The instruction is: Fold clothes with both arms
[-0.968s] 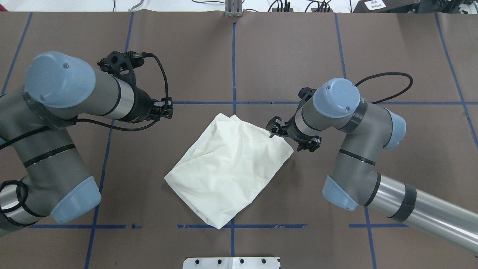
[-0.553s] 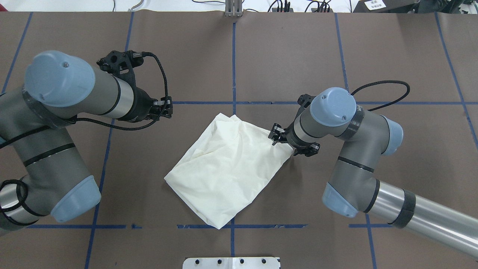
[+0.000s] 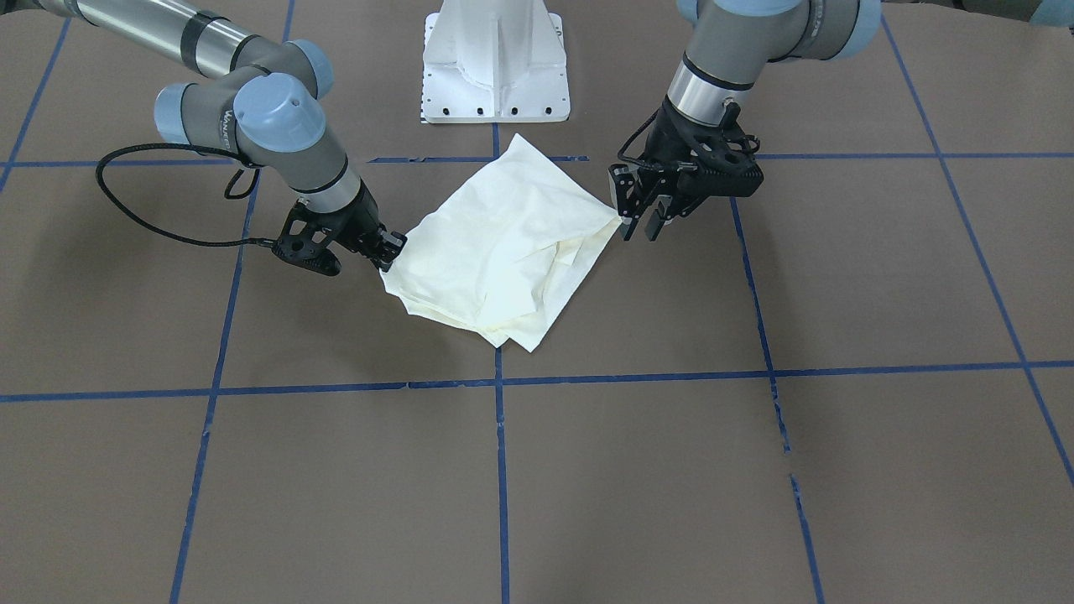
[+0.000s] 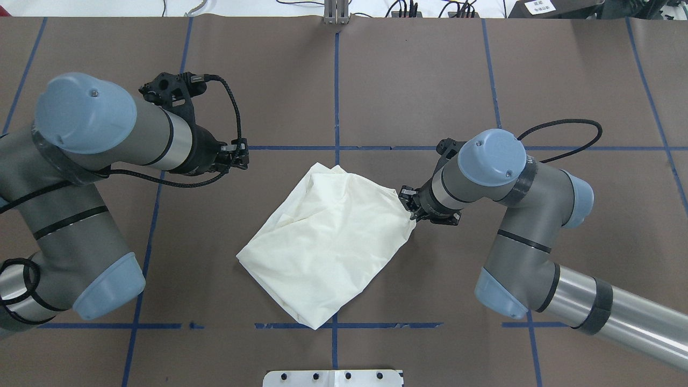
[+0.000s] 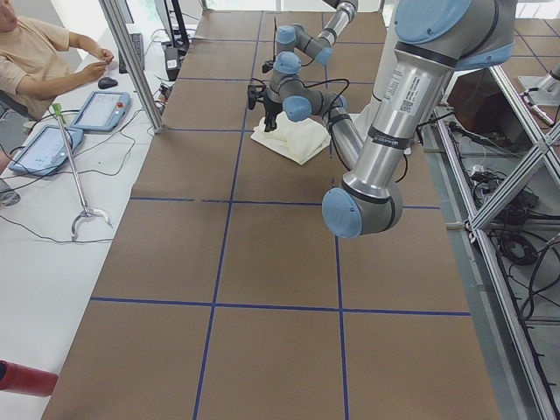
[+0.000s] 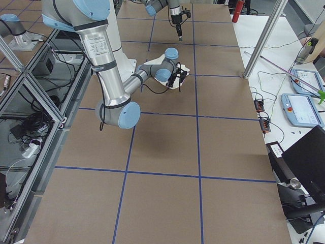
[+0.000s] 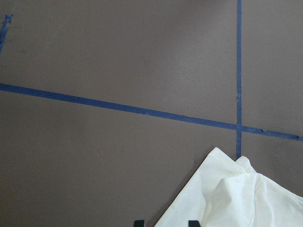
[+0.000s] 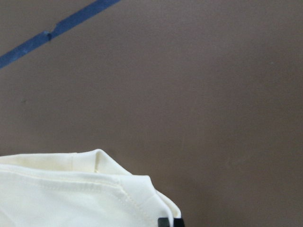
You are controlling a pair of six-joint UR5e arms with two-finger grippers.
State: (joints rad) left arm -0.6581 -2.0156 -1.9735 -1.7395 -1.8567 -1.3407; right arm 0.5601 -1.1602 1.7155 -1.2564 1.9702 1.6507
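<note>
**Right fingers pinch a shirt corner — left fingers spread in the air**

The right gripper (image 4: 409, 207) has its fingers drawn narrow, clamped on one corner of the cream T-shirt (image 4: 328, 242). From those fingertips the cloth spreads away in a rumpled, folded heap, plain side up, on the brown table (image 4: 430, 80). The left gripper (image 3: 640, 225) hangs with fingers wide, holding nothing — the shirt lies below and ahead of them, not touching.

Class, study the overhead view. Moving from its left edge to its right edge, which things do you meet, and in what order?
left arm → left claw → cream shirt → right claw → right arm
</note>
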